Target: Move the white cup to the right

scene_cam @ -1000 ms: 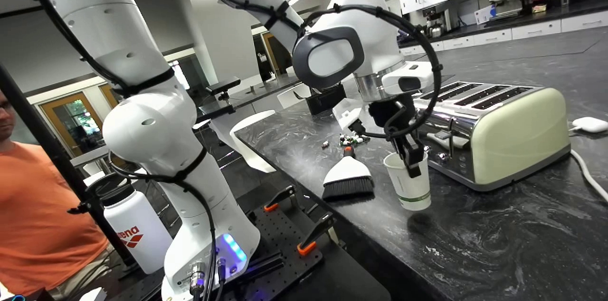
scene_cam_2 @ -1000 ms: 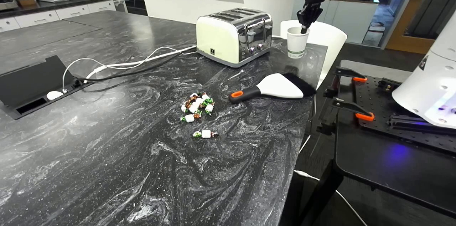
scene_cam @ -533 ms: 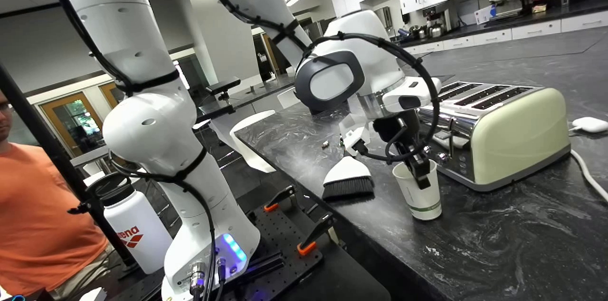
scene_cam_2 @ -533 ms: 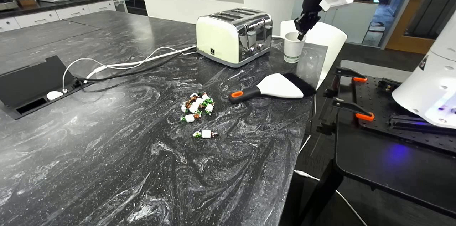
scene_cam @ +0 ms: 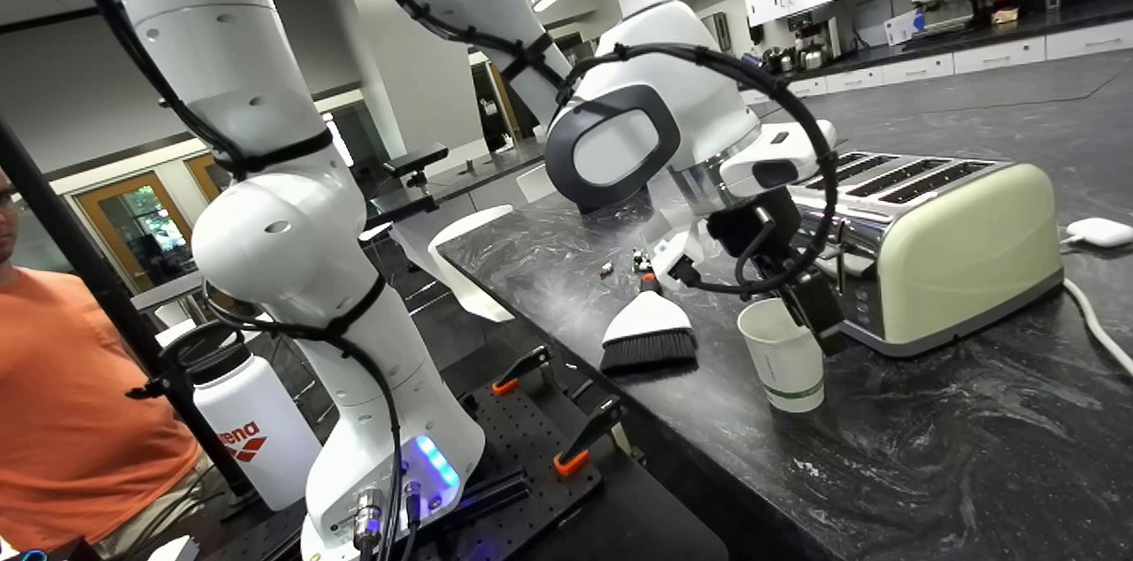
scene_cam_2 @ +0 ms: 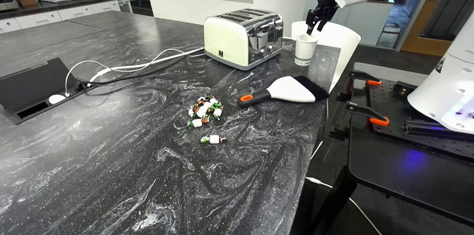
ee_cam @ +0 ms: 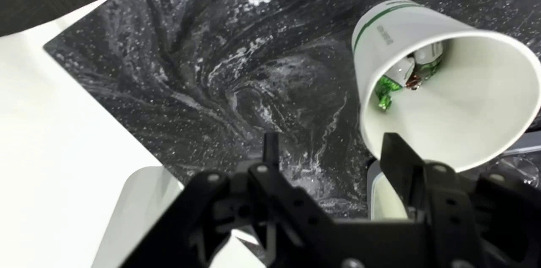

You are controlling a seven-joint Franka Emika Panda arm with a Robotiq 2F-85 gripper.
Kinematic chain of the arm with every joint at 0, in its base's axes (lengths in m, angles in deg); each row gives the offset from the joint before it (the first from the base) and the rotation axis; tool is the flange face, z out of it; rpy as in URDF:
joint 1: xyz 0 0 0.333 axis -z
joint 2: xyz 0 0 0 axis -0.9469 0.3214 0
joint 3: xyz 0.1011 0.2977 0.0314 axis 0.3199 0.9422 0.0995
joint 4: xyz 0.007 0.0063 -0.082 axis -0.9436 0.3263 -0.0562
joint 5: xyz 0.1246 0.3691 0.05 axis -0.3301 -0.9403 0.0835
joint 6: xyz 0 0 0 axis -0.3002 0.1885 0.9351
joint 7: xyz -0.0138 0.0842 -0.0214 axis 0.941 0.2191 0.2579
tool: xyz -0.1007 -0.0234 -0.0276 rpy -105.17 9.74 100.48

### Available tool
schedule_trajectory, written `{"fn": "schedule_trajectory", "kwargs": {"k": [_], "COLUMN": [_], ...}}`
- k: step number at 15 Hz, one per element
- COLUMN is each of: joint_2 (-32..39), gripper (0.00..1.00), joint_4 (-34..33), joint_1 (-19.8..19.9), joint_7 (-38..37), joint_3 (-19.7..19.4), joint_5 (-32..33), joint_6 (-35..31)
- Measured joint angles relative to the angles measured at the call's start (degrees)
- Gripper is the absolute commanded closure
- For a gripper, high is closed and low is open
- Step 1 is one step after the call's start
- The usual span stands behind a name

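Observation:
The white cup stands upright on the dark counter in front of the toaster, a green band near its base. Wrapped candies lie inside it, seen through its mouth in the wrist view. My gripper is just above the cup's rim in an exterior view, its two fingertips apart. Nothing sits between the fingers in the wrist view, where the gripper shows bare counter in its gap. The right-hand finger overlaps the near rim of the cup there; whether they touch I cannot tell.
A cream toaster stands close behind the cup. A white brush lies near the counter edge, with several wrapped candies beyond its handle. The counter's corner borders a white chair.
A second ago the gripper was shut on the cup's rim, holding it above the counter. The cup has come down onto the counter, and the jaws have opened and risen slightly off it.

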Motion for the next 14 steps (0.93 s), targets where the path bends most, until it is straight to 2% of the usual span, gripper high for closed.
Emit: {"fn": "schedule_trajectory", "kwargs": {"k": [2,4,6,7,8,10,14], "joint_2": [-3.67,-9.2,-15.71,-18.99,-22.54,-29.47,-40.97], "gripper": [0.0,0.0,0.0,0.0,0.0,0.0,0.0], "joint_4": [0.56,2.08,4.18,4.24,3.74,3.03,3.22], "joint_1": [0.07,0.38,-0.56,-3.54,-6.7,-9.17,-7.28], "joint_7": [0.13,1.81,7.26,10.19,12.38,14.74,20.71], "joint_3": [-2.63,-3.55,-3.5,-5.16,-6.73,-6.89,-1.3], "joint_5": [5.82,9.12,7.93,6.46,5.96,6.48,5.51], "joint_6": [0.0,0.01,0.19,1.99,5.1,13.67,30.81]}}
